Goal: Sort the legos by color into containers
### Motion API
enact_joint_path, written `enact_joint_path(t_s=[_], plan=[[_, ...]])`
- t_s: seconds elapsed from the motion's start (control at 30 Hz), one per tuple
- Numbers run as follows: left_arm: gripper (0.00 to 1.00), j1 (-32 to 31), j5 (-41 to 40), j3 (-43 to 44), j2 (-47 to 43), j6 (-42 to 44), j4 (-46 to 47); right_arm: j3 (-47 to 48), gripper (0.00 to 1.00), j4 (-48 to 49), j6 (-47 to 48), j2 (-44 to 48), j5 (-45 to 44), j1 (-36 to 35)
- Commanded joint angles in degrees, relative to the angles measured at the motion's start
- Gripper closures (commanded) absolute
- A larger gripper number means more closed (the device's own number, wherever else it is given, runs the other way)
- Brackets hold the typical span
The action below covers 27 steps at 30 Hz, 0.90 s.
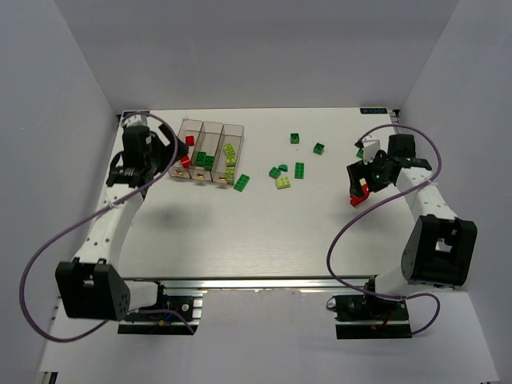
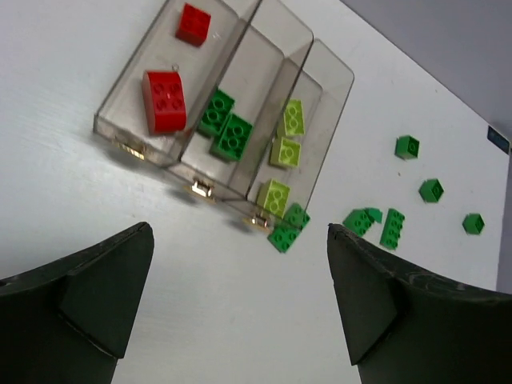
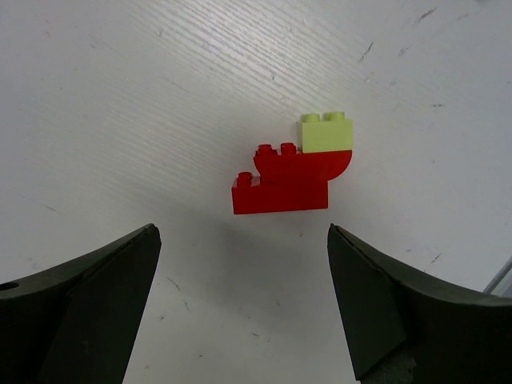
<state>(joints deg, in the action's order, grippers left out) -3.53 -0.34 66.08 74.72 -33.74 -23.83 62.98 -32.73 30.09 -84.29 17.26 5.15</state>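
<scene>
The three joined clear containers (image 1: 210, 128) stand at the back left. In the left wrist view the left bin (image 2: 120, 96) holds two red legos (image 2: 164, 100), the middle bin dark green ones (image 2: 232, 136), and the right bin pale yellow-green ones (image 2: 285, 152). My left gripper (image 2: 240, 296) is open and empty, just short of the bins' near end (image 1: 166, 158). My right gripper (image 3: 240, 296) is open above the table at the right (image 1: 365, 178). A small stack of red bricks topped by a yellow-green one (image 3: 292, 172) lies just ahead of its jaws (image 1: 358, 198).
Loose dark green bricks (image 1: 299, 169) and one pale yellow-green brick (image 1: 283, 182) lie scattered in mid-table. One dark green brick lies against the right bin's near end. Another green brick (image 1: 360, 152) lies behind the right gripper. Grey walls enclose the table.
</scene>
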Motion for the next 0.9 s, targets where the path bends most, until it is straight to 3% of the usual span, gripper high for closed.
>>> enact_joint_path(t_s=[0.0,0.17,0.87], plan=[[0.02,0.28,4.73,-7.01,-5.62,-2.91,2.57,2.49,0.11,-2.33,2.25,-3.06,-2.75,0.30],[0.02,0.28,6.05,-11.67,-13.00,-5.28,1.69,5.66,0.11,-6.20,6.47,-7.64,-2.93,0.21],[0.02,0.19,7.98,-18.54,-20.67,-9.24,0.02,3.99,0.11,-2.43,8.15,-15.28,-5.92,0.21]])
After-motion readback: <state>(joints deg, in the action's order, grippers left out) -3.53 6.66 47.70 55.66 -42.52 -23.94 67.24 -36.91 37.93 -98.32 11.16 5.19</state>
